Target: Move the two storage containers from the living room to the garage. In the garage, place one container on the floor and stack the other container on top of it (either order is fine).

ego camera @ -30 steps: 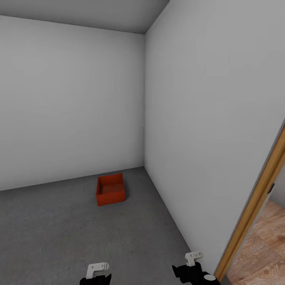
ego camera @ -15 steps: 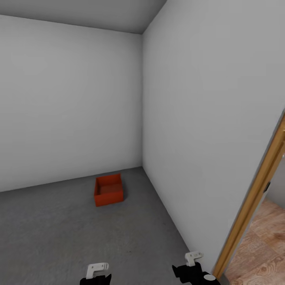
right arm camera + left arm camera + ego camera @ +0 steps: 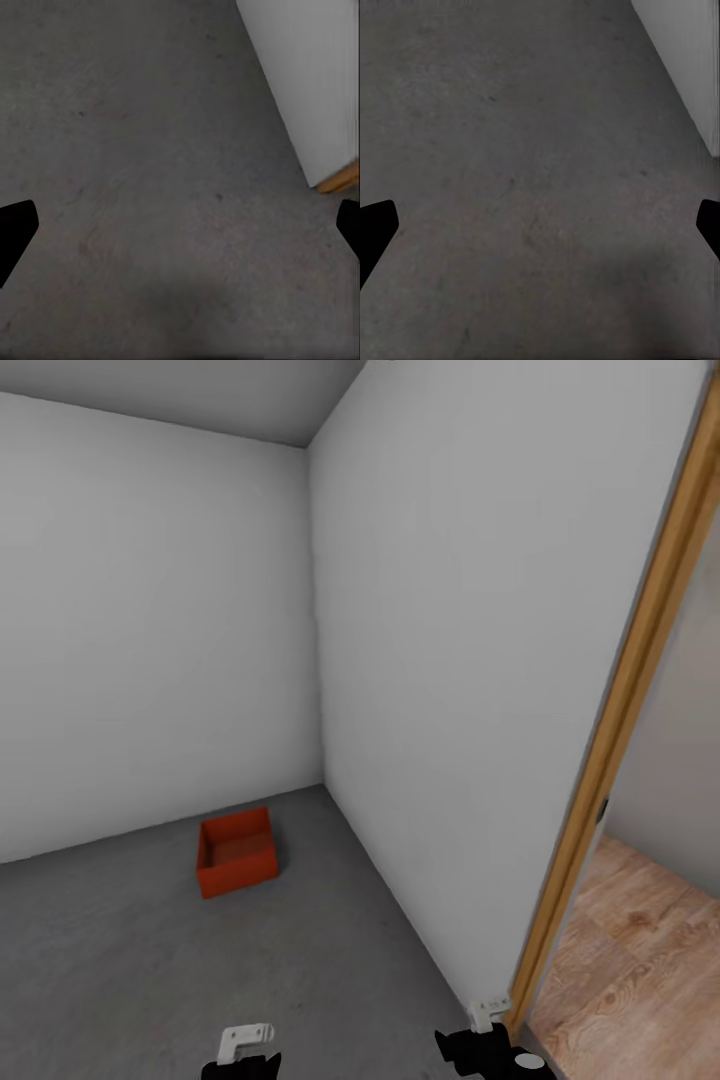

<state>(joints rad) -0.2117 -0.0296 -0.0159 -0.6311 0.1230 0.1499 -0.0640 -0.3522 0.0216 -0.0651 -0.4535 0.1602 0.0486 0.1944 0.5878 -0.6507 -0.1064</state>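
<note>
Storage container (image 3: 237,852), a plain orange-red open-topped bin, sits on the dark grey concrete floor (image 3: 130,960) of the garage, close to the corner where two white walls (image 3: 450,660) meet. It stands upright, its inside bare, just off both walls and touching neither.

To the right in the head view, a light wooden door frame (image 3: 610,730) edges the nearer wall, and past it lies a light wood plank floor (image 3: 640,960).

Low in the head view, parts of both arms show. The left gripper (image 3: 540,225) hangs over bare concrete, its two dark fingertips (image 3: 375,232) spread wide at opposite edges of the left wrist view, nothing between them. The right gripper (image 3: 180,225) is likewise spread wide and holding nothing, over concrete beside the foot of the white wall and the door frame's lower end. Both grippers are well apart from the container.
</note>
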